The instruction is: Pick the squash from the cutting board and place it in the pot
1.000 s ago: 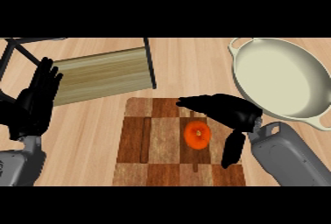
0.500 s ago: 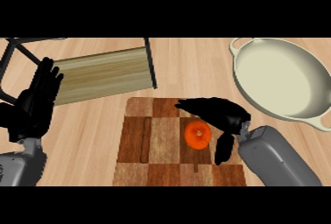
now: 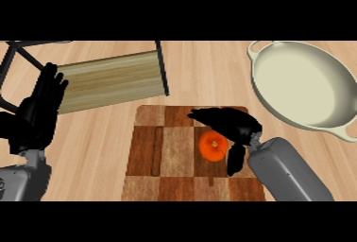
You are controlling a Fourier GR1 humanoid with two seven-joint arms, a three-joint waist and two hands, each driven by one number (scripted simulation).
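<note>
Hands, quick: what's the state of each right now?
Left hand: open, resting, holding nothing.
Right hand: open around the squash, not yet closed on it.

Orange squash lies on checkered wooden cutting board, right of the board's centre. Right hand is over the board's upper right part, fingers arched above and beside the squash, thumb pointing down along its right side; contact with the squash can't be told. Cream pot with loop handles sits on the wooden desk at upper right, apart from the board. Left hand rests open at left edge, fingers up. Dark-framed wooden panel at upper left.
</note>
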